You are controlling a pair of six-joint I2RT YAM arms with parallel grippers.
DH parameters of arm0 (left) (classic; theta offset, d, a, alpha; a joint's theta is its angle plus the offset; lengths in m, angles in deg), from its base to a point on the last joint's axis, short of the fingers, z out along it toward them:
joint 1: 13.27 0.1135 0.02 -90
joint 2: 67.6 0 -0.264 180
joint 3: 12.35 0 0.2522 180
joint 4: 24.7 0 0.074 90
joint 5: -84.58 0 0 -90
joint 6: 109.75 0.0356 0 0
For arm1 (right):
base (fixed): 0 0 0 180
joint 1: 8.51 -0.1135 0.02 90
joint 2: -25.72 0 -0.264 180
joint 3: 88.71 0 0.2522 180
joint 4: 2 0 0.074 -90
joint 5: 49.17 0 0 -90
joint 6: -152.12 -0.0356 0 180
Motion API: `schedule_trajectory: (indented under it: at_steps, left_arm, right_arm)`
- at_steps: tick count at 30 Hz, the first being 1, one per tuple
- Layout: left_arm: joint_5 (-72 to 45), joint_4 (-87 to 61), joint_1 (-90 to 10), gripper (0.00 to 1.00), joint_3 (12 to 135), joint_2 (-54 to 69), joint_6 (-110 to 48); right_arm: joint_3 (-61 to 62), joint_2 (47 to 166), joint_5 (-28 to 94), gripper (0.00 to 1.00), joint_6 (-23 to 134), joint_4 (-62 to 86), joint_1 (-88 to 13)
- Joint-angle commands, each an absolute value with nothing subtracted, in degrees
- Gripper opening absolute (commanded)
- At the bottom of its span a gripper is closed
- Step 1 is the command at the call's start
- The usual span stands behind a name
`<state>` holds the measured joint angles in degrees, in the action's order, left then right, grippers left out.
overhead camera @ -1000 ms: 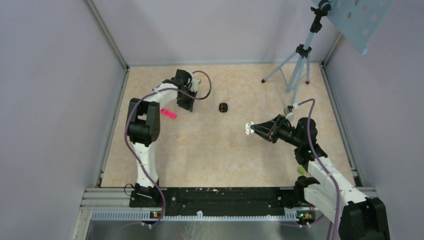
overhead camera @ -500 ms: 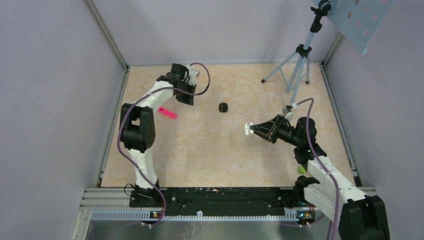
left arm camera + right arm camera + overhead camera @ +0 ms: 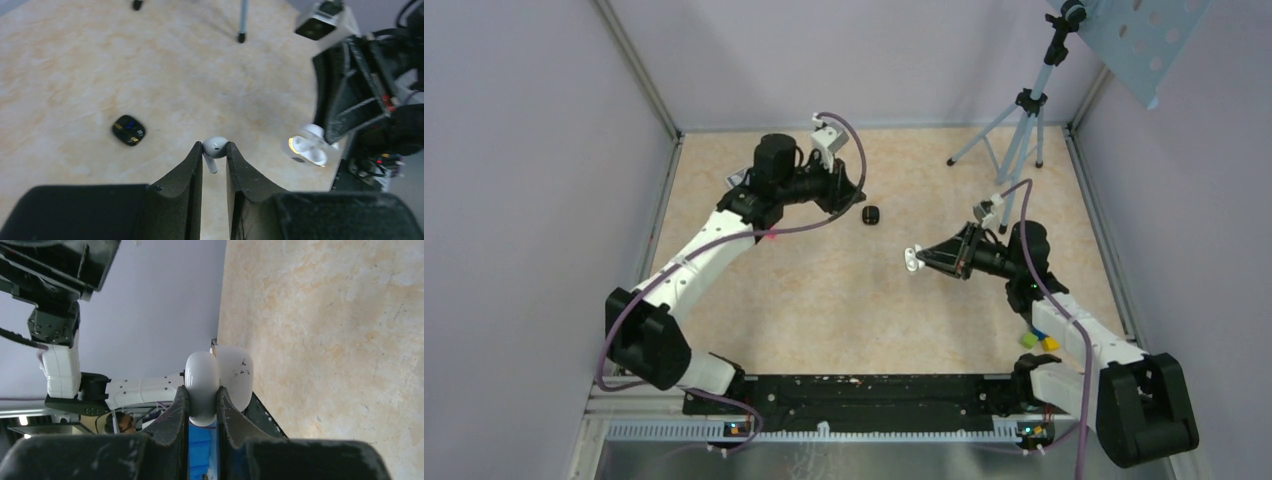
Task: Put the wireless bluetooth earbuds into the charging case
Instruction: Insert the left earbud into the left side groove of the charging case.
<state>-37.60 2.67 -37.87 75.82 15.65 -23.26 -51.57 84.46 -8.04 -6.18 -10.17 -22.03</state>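
Note:
A white stemmed earbud (image 3: 214,149) is pinched by its head between the tips of my left gripper (image 3: 215,147), stem pointing down. In the top view the left gripper (image 3: 852,196) reaches right over the back of the table. My right gripper (image 3: 202,390) is shut on the white charging case (image 3: 202,384), whose lid (image 3: 235,376) stands open. From the left wrist the open case (image 3: 306,150) shows ahead and to the right of the earbud, well apart from it. From above, the case (image 3: 912,259) sits at the tip of the right gripper (image 3: 921,259), held off the table near the middle.
A small black case (image 3: 871,215) lies on the table just right of the left gripper, also seen as the black case (image 3: 128,130). A tripod (image 3: 1016,140) stands at the back right. Green and yellow blocks (image 3: 1038,342) lie beside the right arm. Walls close in on both sides.
The left arm has swung from the far left, by the pink block, to the right toward the black case, and its jaws have closed. The right gripper with the case has shifted slightly left.

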Motion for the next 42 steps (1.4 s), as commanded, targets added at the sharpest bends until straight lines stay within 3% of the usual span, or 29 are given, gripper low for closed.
schedule_trajectory:
  at_steps: [1, 9, 14, 32, 42]
  left_arm:
    - [-45.86, -11.11, -41.97, 0.06, 69.36, 11.35, -31.17]
    - [-47.96, -33.37, -47.66, 0.05, 57.03, 5.33, -36.87]
    - [-49.29, -37.84, -48.95, 0.00, 55.78, 5.16, -37.31]
    - [-46.72, -54.85, -52.96, 0.00, 47.44, 4.66, -35.36]
    - [-46.45, -59.73, -53.34, 0.00, 43.92, 4.34, -34.08]
  right_arm:
    - [-49.06, 85.81, -10.77, 0.00, -6.51, -17.77, -22.70]
    - [-51.91, 89.55, -13.41, 0.00, -15.09, -29.43, -22.68]
    - [-51.39, 90.90, -15.38, 0.00, -17.73, -31.32, -22.68]
    - [-51.67, 97.46, -17.09, 0.00, -32.92, -53.80, -23.87]
    - [-51.54, 98.19, -17.34, 0.00, -34.21, -54.82, -24.36]
